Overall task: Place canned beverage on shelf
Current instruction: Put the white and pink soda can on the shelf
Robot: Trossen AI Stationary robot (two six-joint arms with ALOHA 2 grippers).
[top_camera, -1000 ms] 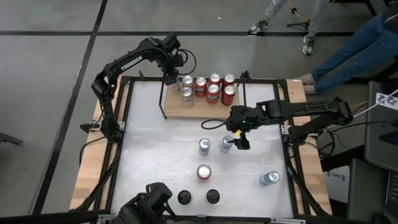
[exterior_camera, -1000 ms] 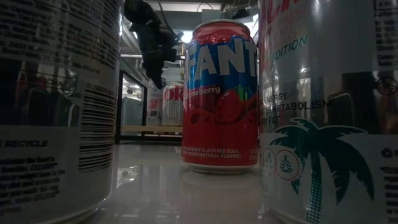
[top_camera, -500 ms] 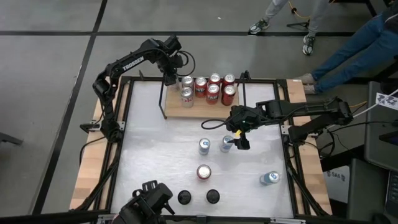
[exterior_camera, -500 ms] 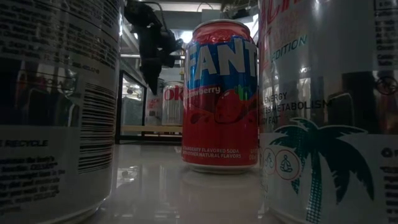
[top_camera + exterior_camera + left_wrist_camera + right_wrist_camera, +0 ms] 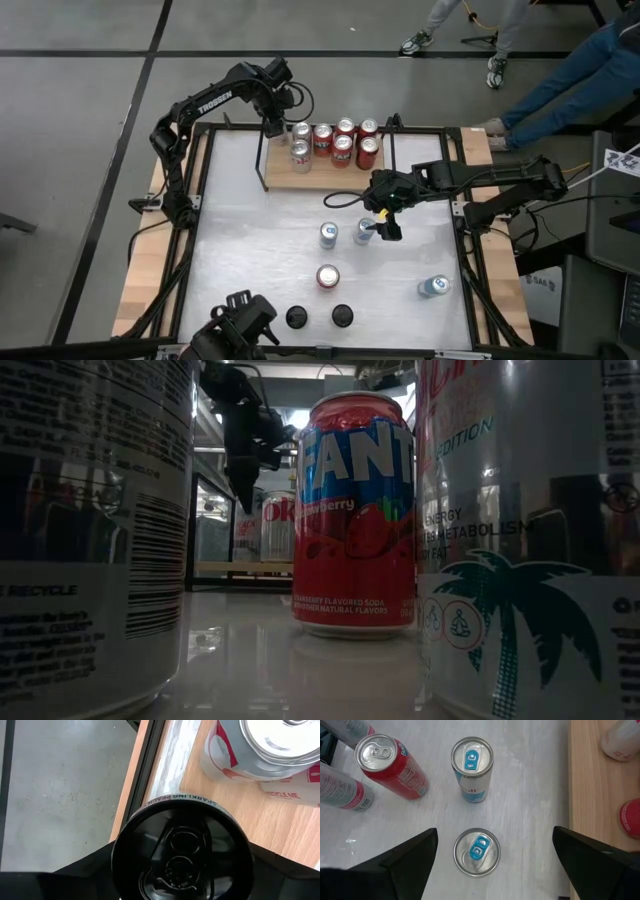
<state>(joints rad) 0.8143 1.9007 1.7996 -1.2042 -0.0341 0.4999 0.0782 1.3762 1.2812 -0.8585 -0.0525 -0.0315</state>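
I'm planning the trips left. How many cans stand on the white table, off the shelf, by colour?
Silver cans: 3
Red can: 1
Dark-topped cans: 2
Total: 6

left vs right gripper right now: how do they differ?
The left gripper is at the shelf's far left end, straddling a black can there; the right gripper hangs over the white table, above a slim silver can. The left's can sits between its fingers; the right's stands free below. Both are open.
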